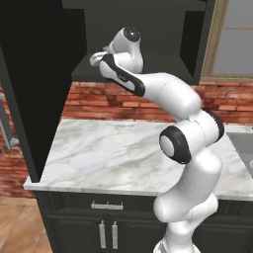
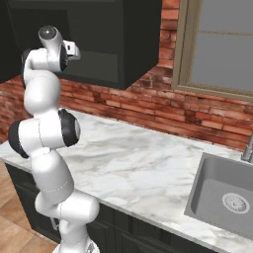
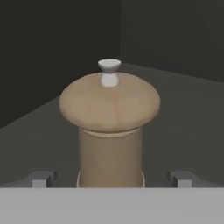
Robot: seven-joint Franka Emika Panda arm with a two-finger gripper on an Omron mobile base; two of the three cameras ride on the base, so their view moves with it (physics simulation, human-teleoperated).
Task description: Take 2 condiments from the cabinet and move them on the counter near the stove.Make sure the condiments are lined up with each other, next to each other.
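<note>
One shaker jar dead ahead of the gripper.
The tan shaker jar (image 3: 110, 127) stands upright on the cabinet (image 1: 44, 59) shelf, between the spread fingertips of the gripper (image 3: 113, 178), not yet pinched.

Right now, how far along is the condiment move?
Done: nothing shows on the counter yet. In hand: the arm reaches up into the open cabinet, and in the hand view the gripper is open, one fingertip on each side of the tan jar, not closed on it. Left: grasp it, carry it down, then fetch the second condiment and line them up.
</note>
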